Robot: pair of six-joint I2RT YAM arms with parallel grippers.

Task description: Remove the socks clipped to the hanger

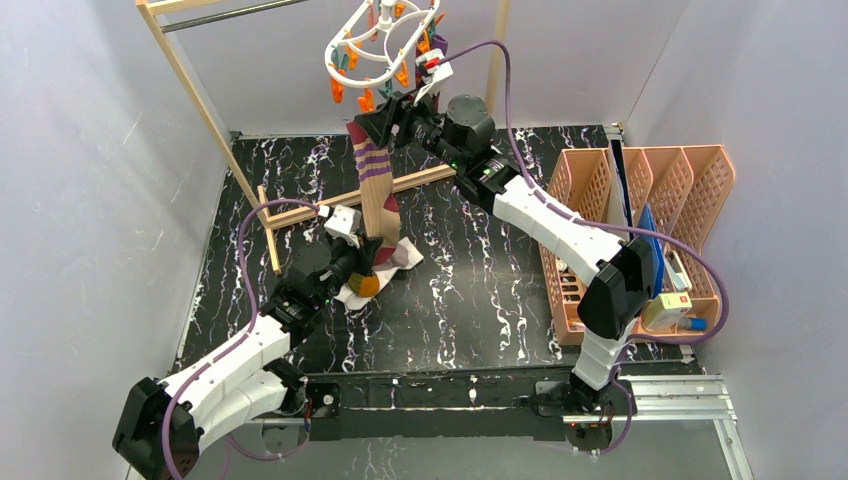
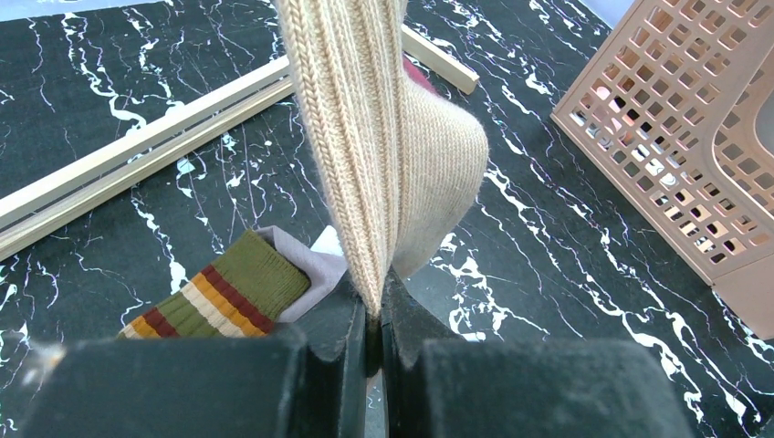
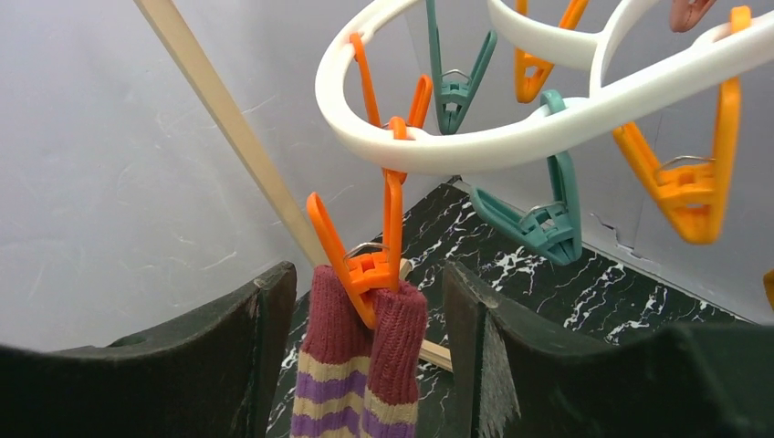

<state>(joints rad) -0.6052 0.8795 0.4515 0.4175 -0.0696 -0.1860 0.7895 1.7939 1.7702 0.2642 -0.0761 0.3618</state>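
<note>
The white oval hanger (image 1: 385,40) hangs at the back, and its ring (image 3: 511,137) shows close up in the right wrist view. One orange peg (image 3: 370,265) clips the maroon cuff of a tan sock with purple and maroon stripes (image 1: 372,175). My right gripper (image 1: 388,125) is open, one finger on each side of the cuff (image 3: 365,338), not touching it. My left gripper (image 1: 362,272) is shut on the sock's lower tan end (image 2: 383,164). A white sock (image 1: 402,257) and an olive striped sock (image 2: 219,297) lie on the table under it.
The wooden frame rack (image 1: 200,110) stands at the back left, and its base bars (image 2: 137,155) lie on the black marbled table. Peach mesh baskets (image 1: 640,220) holding small items stand at the right. Empty teal (image 3: 538,219) and orange pegs dangle from the hanger.
</note>
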